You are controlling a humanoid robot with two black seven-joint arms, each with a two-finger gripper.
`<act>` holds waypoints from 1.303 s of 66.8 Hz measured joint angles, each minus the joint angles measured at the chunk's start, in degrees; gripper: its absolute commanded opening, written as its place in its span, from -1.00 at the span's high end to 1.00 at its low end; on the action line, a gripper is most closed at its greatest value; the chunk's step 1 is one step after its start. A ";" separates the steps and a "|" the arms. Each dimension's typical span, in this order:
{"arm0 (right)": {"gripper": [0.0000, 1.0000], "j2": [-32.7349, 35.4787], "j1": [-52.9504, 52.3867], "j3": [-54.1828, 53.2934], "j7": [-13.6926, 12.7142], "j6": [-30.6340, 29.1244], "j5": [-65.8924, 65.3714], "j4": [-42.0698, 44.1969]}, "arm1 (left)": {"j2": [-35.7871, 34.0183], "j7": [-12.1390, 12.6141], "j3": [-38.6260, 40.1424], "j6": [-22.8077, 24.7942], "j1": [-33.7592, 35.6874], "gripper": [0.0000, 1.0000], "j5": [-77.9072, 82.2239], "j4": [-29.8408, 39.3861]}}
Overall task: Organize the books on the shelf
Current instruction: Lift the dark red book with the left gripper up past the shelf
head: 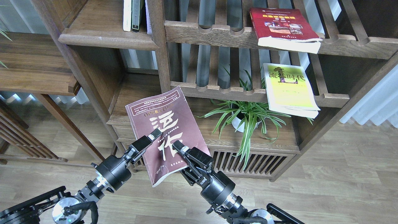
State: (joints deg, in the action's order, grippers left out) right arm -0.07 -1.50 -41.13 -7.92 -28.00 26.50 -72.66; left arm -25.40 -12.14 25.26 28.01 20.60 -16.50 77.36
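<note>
The dark maroon book (161, 113) with big white characters hangs tilted in front of the lower cabinet. My left gripper (154, 135) is shut on its left lower part, with one finger lying on the cover. My right gripper (177, 145) is shut on its lower right part the same way; the fingers behind the book are hidden. The yellow-green book (289, 88) lies on the lower slatted rack. The thick red book (281, 26) lies on the upper rack. The shelf (105, 36), a solid brown board, is at the upper left.
A few thin books (132, 15) stand at the shelf's right end beside a dark post (159, 46). A potted spider plant (245, 118) sits on the cabinet top right of the held book. A side table (34, 65) stands at the left.
</note>
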 measured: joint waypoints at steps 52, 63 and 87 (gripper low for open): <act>-0.97 0.07 0.54 -3.70 0.01 -0.02 -1.36 7.65 | -8.09 -3.09 15.77 -0.02 0.54 0.94 16.85 1.63; -0.97 0.07 0.62 -4.27 0.01 -0.02 -2.29 8.12 | -9.31 -2.98 22.20 -0.02 0.29 0.96 23.43 1.73; -0.97 0.06 0.71 -4.71 -0.13 0.00 -2.93 9.28 | -9.52 -1.33 37.83 -0.02 -0.08 1.00 31.47 1.75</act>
State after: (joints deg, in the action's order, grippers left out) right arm 0.00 -0.79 -45.84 -8.05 -27.99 23.58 -63.37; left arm -34.92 -13.47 63.09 28.00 20.51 14.96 79.11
